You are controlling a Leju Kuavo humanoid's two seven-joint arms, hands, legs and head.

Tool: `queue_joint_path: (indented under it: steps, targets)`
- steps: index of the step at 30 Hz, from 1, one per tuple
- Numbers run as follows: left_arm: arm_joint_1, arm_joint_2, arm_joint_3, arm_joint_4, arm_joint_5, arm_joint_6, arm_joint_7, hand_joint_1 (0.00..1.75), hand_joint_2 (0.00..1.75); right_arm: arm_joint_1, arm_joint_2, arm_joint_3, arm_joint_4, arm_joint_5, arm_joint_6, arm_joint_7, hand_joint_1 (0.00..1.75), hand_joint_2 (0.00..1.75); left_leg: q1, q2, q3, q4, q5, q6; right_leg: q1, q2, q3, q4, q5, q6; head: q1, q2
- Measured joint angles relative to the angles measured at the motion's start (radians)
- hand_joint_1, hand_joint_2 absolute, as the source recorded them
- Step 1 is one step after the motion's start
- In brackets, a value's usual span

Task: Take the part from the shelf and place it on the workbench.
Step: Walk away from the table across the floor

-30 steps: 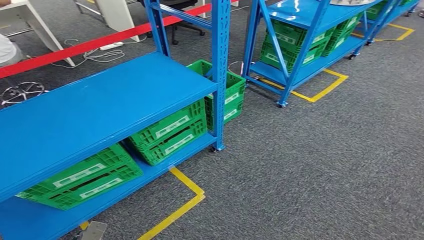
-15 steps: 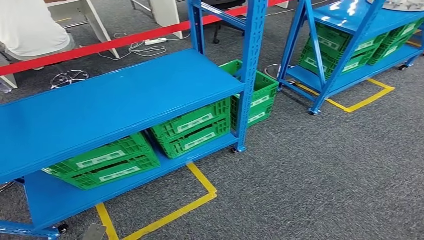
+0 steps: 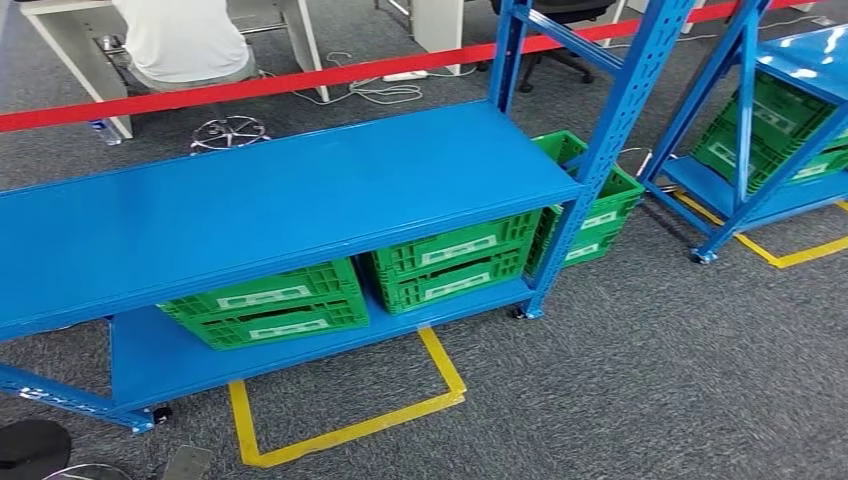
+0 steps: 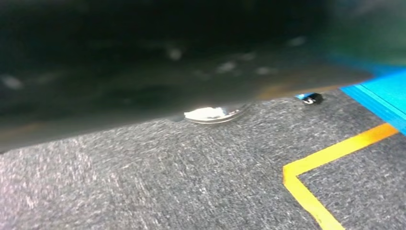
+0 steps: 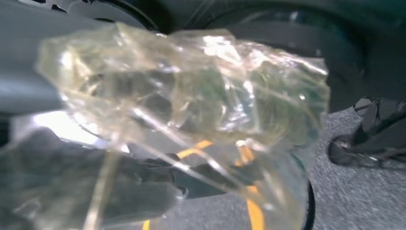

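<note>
Right hand is open, a clear bag in front of its camera, beside the robot's body. Pickup appears not yet done; no workbench visible beyond the blue shelf, so placing remains. Left hand's state cannot be told.

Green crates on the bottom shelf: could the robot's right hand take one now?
Probably not: a clear plastic bag is in front of the right hand's camera, and the green crates sit low under the shelf board.

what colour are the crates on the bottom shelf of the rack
Green, with pale label strips on their fronts; the crates show best in the head view.
</note>
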Motion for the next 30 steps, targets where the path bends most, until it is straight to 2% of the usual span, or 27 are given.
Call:
queue_joint_path:
  steps: [1, 2, 3, 5, 6, 7, 9, 10, 11, 12, 13, 14, 16, 17, 18, 20, 21, 23, 24, 25, 26, 27, 28, 29, 30]
  targets:
    - [0.000, 0.000, 0.000, -0.001, 0.000, 0.000, 0.001, 0.00, 0.00, 0.000, -0.001, 0.001, 0.000, -0.001, -0.001, -0.001, 0.00, 0.00, 0.001, -0.012, -0.003, 0.008, -0.003, -0.008, -0.004, 0.020, 0.022, -0.052, 0.019, 0.001, 0.001, 0.000]
    - [0.000, 0.001, 0.000, -0.003, 0.000, 0.000, 0.001, 0.00, 0.00, 0.001, -0.001, 0.002, -0.001, -0.002, -0.001, -0.005, 0.00, 0.00, 0.002, -0.023, -0.008, 0.013, -0.004, -0.015, -0.006, 0.035, 0.037, -0.083, 0.025, -0.001, 0.001, 0.000]
    - [0.000, 0.001, 0.000, -0.005, 0.000, 0.001, 0.002, 0.00, 0.00, 0.000, -0.002, 0.003, -0.002, -0.002, -0.002, -0.008, 0.00, 0.00, 0.002, -0.033, -0.014, 0.017, -0.003, -0.022, -0.005, 0.041, 0.042, -0.091, 0.019, -0.007, 0.001, 0.000]
    - [0.004, 0.001, 0.000, -0.007, 0.000, 0.001, 0.002, 0.00, 0.00, 0.000, -0.002, 0.004, -0.003, -0.003, -0.003, -0.013, 0.00, 0.00, 0.006, -0.048, -0.023, 0.021, -0.001, -0.033, -0.003, 0.022, 0.045, -0.092, 0.021, -0.023, -0.002, 0.000]
    - [0.006, 0.000, 0.000, -0.008, 0.000, 0.001, 0.002, 0.00, 0.00, 0.000, -0.002, 0.004, -0.004, -0.003, -0.003, -0.012, 0.00, 0.00, 0.006, -0.038, -0.029, 0.029, -0.007, -0.037, -0.003, 0.012, 0.045, -0.092, 0.022, -0.029, -0.004, 0.000]
    - [0.006, 0.000, 0.000, -0.008, 0.000, 0.001, 0.002, 0.00, 0.00, 0.000, -0.002, 0.004, -0.006, -0.003, -0.003, -0.011, 0.00, 0.00, 0.005, -0.017, -0.041, 0.054, -0.023, -0.041, -0.003, -0.001, 0.045, -0.093, 0.022, -0.036, -0.008, 0.000]
    - [0.003, 0.000, 0.000, -0.008, 0.000, 0.001, 0.002, 0.00, 0.00, 0.002, -0.003, 0.005, -0.007, -0.003, -0.003, -0.009, 0.00, 0.00, 0.003, 0.037, -0.091, 0.159, -0.081, -0.046, 0.000, -0.028, 0.045, -0.095, 0.022, -0.045, -0.014, 0.000]
    - [0.001, 0.000, 0.000, -0.009, 0.000, 0.001, 0.002, 0.00, 0.00, 0.003, -0.003, 0.005, -0.008, -0.003, -0.003, -0.009, 0.00, 0.00, 0.003, 0.051, -0.123, 0.226, -0.111, -0.048, 0.003, -0.043, 0.044, -0.095, 0.021, -0.049, -0.015, 0.000]
    - [0.002, 0.000, -0.001, -0.009, 0.000, 0.001, 0.002, 0.00, 0.00, 0.003, -0.003, 0.005, -0.008, -0.003, -0.003, -0.009, 0.00, 0.00, 0.003, 0.058, -0.147, 0.277, -0.128, -0.047, 0.006, -0.057, 0.042, -0.095, 0.020, -0.051, -0.015, 0.000]
    - [0.003, 0.000, -0.001, -0.009, 0.000, 0.001, 0.002, 0.00, 0.00, 0.003, -0.003, 0.005, -0.008, -0.003, -0.003, -0.008, 0.00, 0.00, 0.003, 0.061, -0.156, 0.299, -0.126, -0.045, 0.008, -0.071, 0.041, -0.095, 0.018, -0.053, -0.015, 0.000]
    - [0.005, 0.000, -0.001, -0.009, 0.000, 0.001, 0.002, 0.00, 0.00, 0.003, -0.003, 0.005, -0.008, -0.003, -0.003, -0.008, 0.00, 0.00, 0.002, 0.063, -0.146, 0.284, -0.106, -0.041, 0.011, -0.083, 0.040, -0.095, 0.016, -0.055, -0.015, 0.000]
    - [0.007, 0.000, 0.000, -0.009, 0.000, 0.001, 0.002, 0.00, 0.00, 0.003, -0.003, 0.005, -0.008, -0.003, -0.003, -0.007, 0.00, 0.00, 0.000, 0.069, -0.118, 0.233, -0.074, -0.033, 0.014, -0.095, 0.040, -0.095, 0.014, -0.056, -0.015, 0.000]
    - [0.006, 0.001, 0.000, -0.011, 0.000, 0.001, 0.002, 0.00, 0.00, 0.001, -0.003, 0.005, -0.008, -0.003, -0.003, -0.007, 0.00, 0.00, -0.011, 0.108, -0.047, 0.101, -0.026, -0.014, 0.020, -0.117, 0.047, -0.095, 0.009, -0.055, -0.015, 0.000]
    - [0.005, 0.002, 0.000, -0.012, 0.000, 0.001, 0.002, 0.00, 0.00, 0.001, -0.003, 0.005, -0.009, -0.003, -0.003, -0.007, 0.00, 0.00, -0.017, 0.124, -0.025, 0.056, -0.018, -0.008, 0.023, -0.128, 0.050, -0.095, 0.007, -0.052, -0.015, 0.000]
    - [0.004, 0.003, 0.000, -0.014, 0.000, 0.001, 0.002, 0.00, 0.00, 0.000, -0.003, 0.005, -0.010, -0.003, -0.003, -0.007, 0.00, 0.00, -0.021, 0.133, -0.016, 0.034, -0.018, -0.005, 0.024, -0.138, 0.053, -0.096, 0.005, -0.048, -0.015, 0.000]
    - [0.008, 0.004, 0.001, -0.016, 0.000, 0.004, 0.002, 0.00, 0.00, -0.003, -0.003, 0.006, -0.013, -0.003, -0.003, -0.007, 0.00, 0.00, -0.022, 0.115, -0.015, 0.024, -0.015, -0.002, 0.024, -0.158, 0.062, -0.100, 0.004, -0.038, -0.015, 0.000]
    - [0.012, 0.003, 0.001, -0.017, 0.000, 0.005, 0.002, 0.00, 0.00, -0.005, -0.003, 0.006, -0.015, -0.003, -0.003, -0.006, 0.00, 0.00, -0.019, 0.105, -0.013, 0.016, -0.009, 0.001, 0.023, -0.149, 0.064, -0.097, -0.001, -0.033, -0.014, 0.000]
    - [0.014, 0.002, 0.001, -0.018, 0.000, 0.009, 0.002, 0.00, 0.00, -0.006, -0.004, 0.007, -0.019, -0.003, -0.002, -0.006, 0.00, 0.00, -0.012, 0.084, -0.007, -0.002, 0.004, 0.008, 0.022, -0.097, 0.042, -0.046, -0.036, -0.024, -0.010, 0.000]
    - [0.012, 0.002, 0.001, -0.018, 0.000, 0.010, 0.002, 0.00, 0.00, -0.006, -0.005, 0.007, -0.020, -0.003, -0.003, -0.007, 0.00, 0.00, -0.010, 0.074, -0.008, -0.005, 0.007, 0.010, 0.019, -0.063, 0.013, 0.011, -0.066, -0.021, -0.007, 0.000]
    - [0.011, 0.001, 0.001, -0.019, 0.000, 0.011, 0.002, 0.00, 0.00, -0.004, -0.007, 0.007, -0.020, -0.003, -0.004, -0.009, 0.00, 0.00, -0.010, 0.062, -0.010, -0.005, 0.008, 0.012, 0.018, -0.043, -0.023, 0.080, -0.096, -0.019, -0.005, 0.000]
    - [0.010, 0.001, 0.001, -0.019, 0.000, 0.012, 0.002, 0.00, 0.00, -0.002, -0.008, 0.007, -0.020, -0.003, -0.005, -0.010, 0.00, 0.00, -0.010, 0.050, -0.011, -0.005, 0.008, 0.012, 0.017, -0.034, -0.056, 0.141, -0.115, -0.017, -0.005, 0.000]
    - [0.011, 0.000, 0.001, -0.019, 0.000, 0.013, 0.003, 0.00, 0.00, 0.001, -0.010, 0.008, -0.020, -0.004, -0.006, -0.009, 0.00, 0.00, -0.010, 0.037, -0.011, -0.005, 0.008, 0.012, 0.016, -0.030, -0.078, 0.174, -0.116, -0.015, -0.005, 0.000]
    - [0.012, -0.001, 0.001, -0.019, 0.000, 0.014, 0.003, 0.00, 0.00, 0.002, -0.011, 0.009, -0.020, -0.004, -0.007, -0.008, 0.00, 0.00, -0.009, 0.024, -0.009, -0.005, 0.007, 0.011, 0.014, -0.029, -0.082, 0.169, -0.096, -0.013, -0.005, 0.000]
    - [0.013, -0.001, 0.001, -0.019, 0.000, 0.015, 0.004, 0.00, 0.00, 0.003, -0.012, 0.009, -0.020, -0.004, -0.008, -0.006, 0.00, 0.00, -0.009, 0.011, -0.007, -0.004, 0.006, 0.009, 0.012, -0.026, -0.066, 0.123, -0.058, -0.011, -0.005, 0.000]
    - [0.013, -0.002, 0.001, -0.019, -0.001, 0.016, 0.004, 0.00, 0.00, 0.004, -0.013, 0.010, -0.021, -0.004, -0.009, -0.005, 0.00, 0.00, -0.008, -0.002, -0.004, -0.002, 0.004, 0.006, 0.007, -0.012, -0.037, 0.053, -0.015, -0.008, -0.005, 0.000]
